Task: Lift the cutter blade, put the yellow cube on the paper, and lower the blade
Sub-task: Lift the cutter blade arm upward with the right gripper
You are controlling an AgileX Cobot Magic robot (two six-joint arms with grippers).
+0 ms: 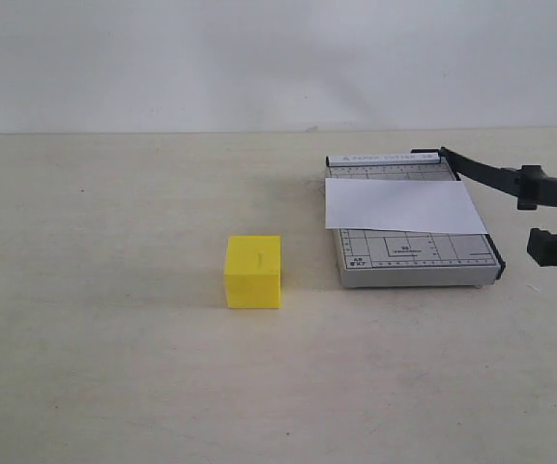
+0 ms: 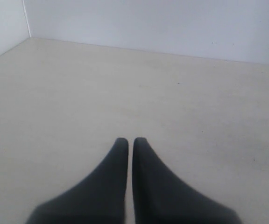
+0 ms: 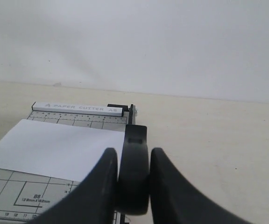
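Observation:
The yellow cube [image 1: 252, 272] rests on the table, left of the grey trimmer board [image 1: 414, 259]. A white paper [image 1: 404, 205] lies across the board [image 3: 17, 191], and the right wrist view shows the same paper [image 3: 55, 147]. The cutter blade [image 1: 482, 170] is tilted up from its hinge at the board's far corner. My right gripper [image 1: 538, 215] is shut on its thick black handle [image 3: 133, 135], with the gripper [image 3: 133, 150] pinching it from both sides. My left gripper [image 2: 130, 140] is shut on nothing over bare table, out of the exterior view.
A pale wall stands behind the table. The white bar [image 3: 78, 108] printed "PAPER CUTTER" lines the board's far edge. Only beige tabletop [image 2: 125, 84] lies in front of the left gripper.

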